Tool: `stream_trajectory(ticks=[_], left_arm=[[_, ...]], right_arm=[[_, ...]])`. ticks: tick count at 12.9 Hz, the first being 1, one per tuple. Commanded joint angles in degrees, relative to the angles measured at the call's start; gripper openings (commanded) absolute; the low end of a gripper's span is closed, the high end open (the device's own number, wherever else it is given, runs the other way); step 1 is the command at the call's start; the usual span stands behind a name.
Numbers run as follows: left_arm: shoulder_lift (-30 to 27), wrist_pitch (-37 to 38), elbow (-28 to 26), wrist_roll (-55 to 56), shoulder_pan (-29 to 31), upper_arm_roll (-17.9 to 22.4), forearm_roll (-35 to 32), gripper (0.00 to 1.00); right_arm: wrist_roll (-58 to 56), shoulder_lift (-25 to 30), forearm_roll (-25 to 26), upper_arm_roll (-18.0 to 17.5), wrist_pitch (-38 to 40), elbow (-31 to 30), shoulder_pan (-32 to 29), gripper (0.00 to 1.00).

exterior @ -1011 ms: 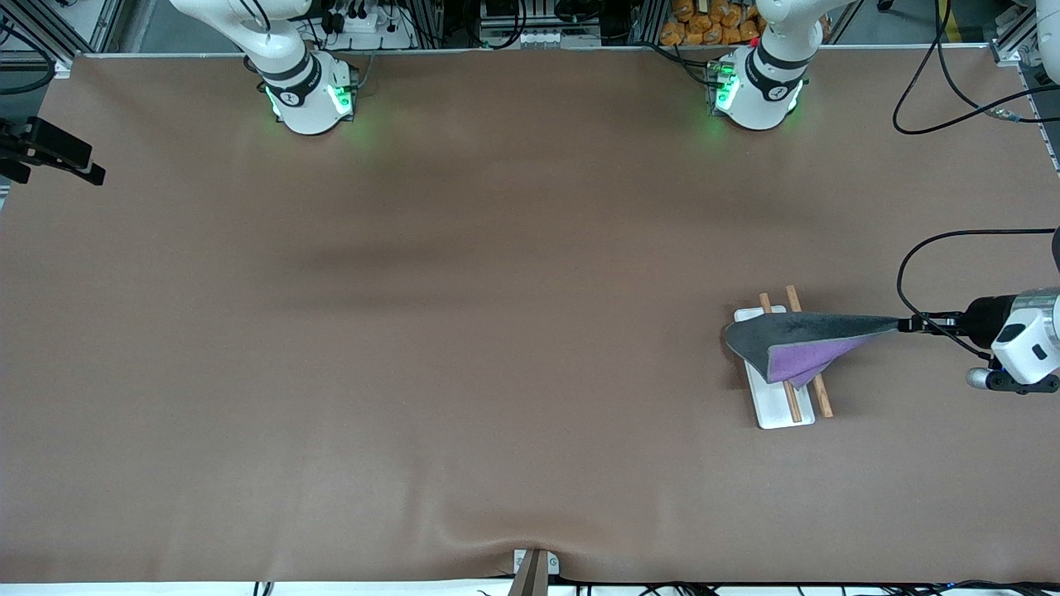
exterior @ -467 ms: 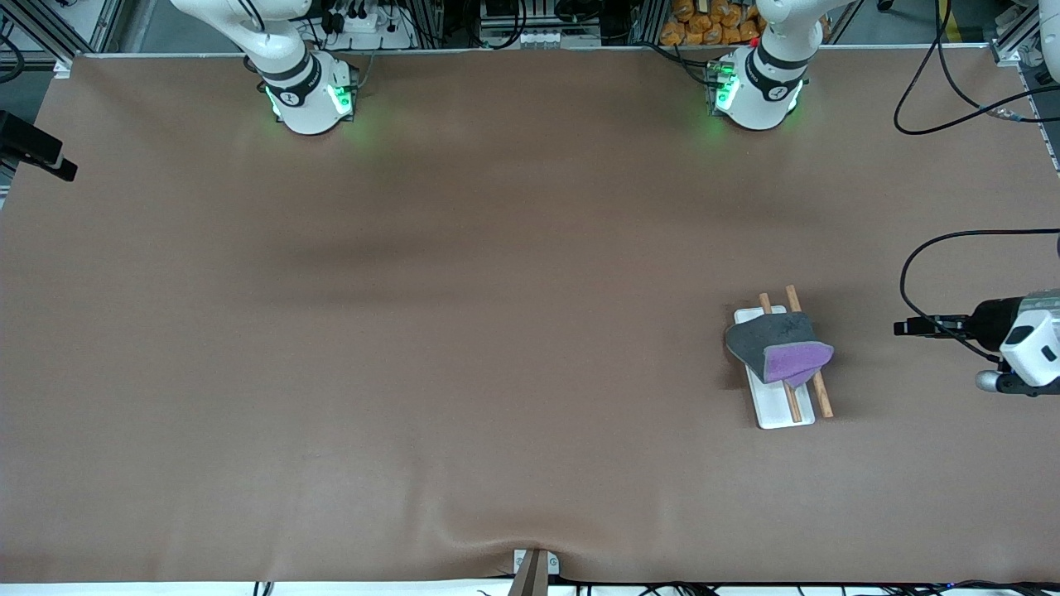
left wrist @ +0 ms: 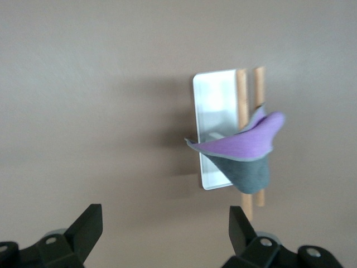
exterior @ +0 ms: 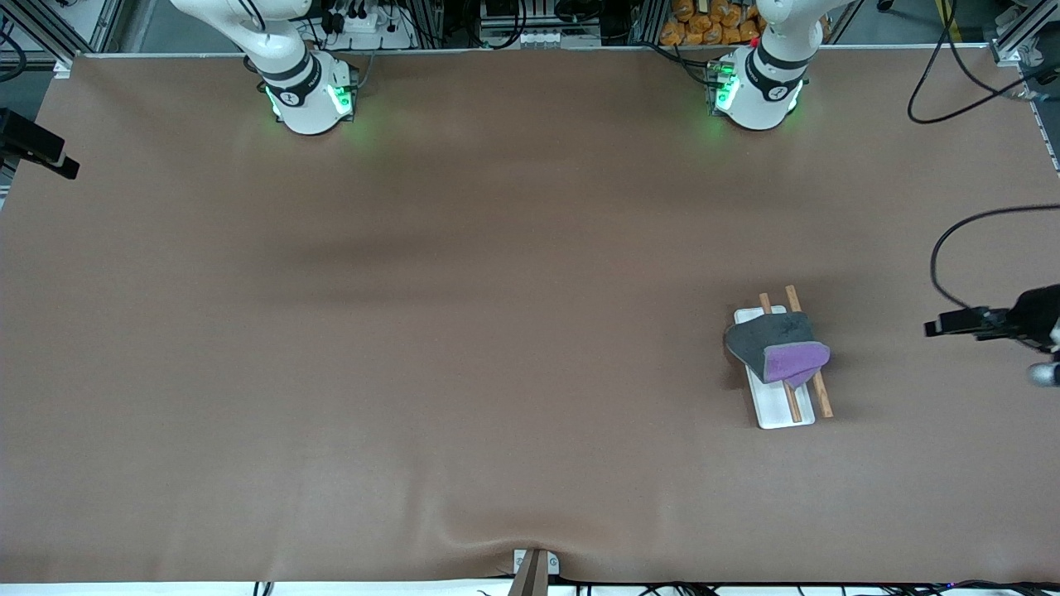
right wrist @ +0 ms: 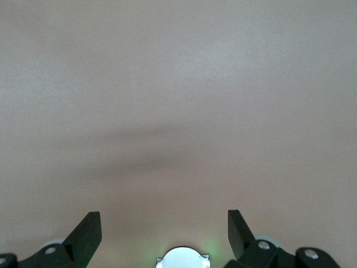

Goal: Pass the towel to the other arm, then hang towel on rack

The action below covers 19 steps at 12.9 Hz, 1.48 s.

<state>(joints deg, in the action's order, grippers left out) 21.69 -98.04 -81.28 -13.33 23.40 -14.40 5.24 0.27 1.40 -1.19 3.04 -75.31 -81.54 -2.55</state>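
The towel (exterior: 777, 351) lies draped over the rack (exterior: 778, 401) toward the left arm's end of the counter (exterior: 464, 331), so both the left gripper (left wrist: 162, 231), off beside the rack, and the right gripper (right wrist: 162, 231), over bare counter, hold their fingers spread and empty.

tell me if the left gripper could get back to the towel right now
Probably yes. The left gripper is open over bare table toward the left arm's end, and nothing stands between it and the towel draped on the rack.

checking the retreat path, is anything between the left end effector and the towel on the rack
Nothing: only bare table lies between the left end effector and the towel draped on the rack, shown in the front and left wrist views.
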Motion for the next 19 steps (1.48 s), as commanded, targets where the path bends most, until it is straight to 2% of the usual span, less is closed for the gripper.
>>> stream_trajectory(ticks=[1,5,9,11,14,16,18,19], left_arm=[[-7.2,1.5,-1.7,0.5,-1.7,-0.1,-1.9,1.00],[-11.6,1.6,-1.6,5.1,-4.5,-0.3,-4.6,1.00],[-14.2,1.7,-0.7,7.8,-5.6,-3.3,-6.2,1.00],[-15.4,3.5,-0.8,8.6,-5.6,-3.5,-6.1,1.00],[-17.0,5.0,-0.9,18.4,-5.6,-5.5,-6.2,1.00],[-18.9,5.4,-1.5,20.4,-5.7,-6.5,-6.2,1.00],[-19.2,6.7,-1.6,20.5,-9.4,-3.6,-6.2,1.00],[-19.4,7.4,-1.6,20.4,-13.1,0.3,-6.1,1.00]], right_arm=[[0.9,1.1,-0.2,-0.3,0.8,-0.2,-0.4,1.00],[0.8,0.5,0.7,-0.2,0.6,-0.1,0.0,1.00],[1.0,0.5,-0.2,0.0,0.7,0.0,-0.7,1.00],[1.0,0.4,-0.2,0.0,0.6,0.1,-0.5,1.00],[0.9,-0.1,-0.6,-0.1,0.4,0.1,-0.2,1.00],[0.9,-0.2,-0.6,-0.1,0.3,0.0,-0.6,1.00],[0.9,-0.2,-0.4,0.0,0.3,0.1,-0.6,1.00],[0.9,-0.2,-0.2,0.0,0.3,0.1,-0.6,1.00]])
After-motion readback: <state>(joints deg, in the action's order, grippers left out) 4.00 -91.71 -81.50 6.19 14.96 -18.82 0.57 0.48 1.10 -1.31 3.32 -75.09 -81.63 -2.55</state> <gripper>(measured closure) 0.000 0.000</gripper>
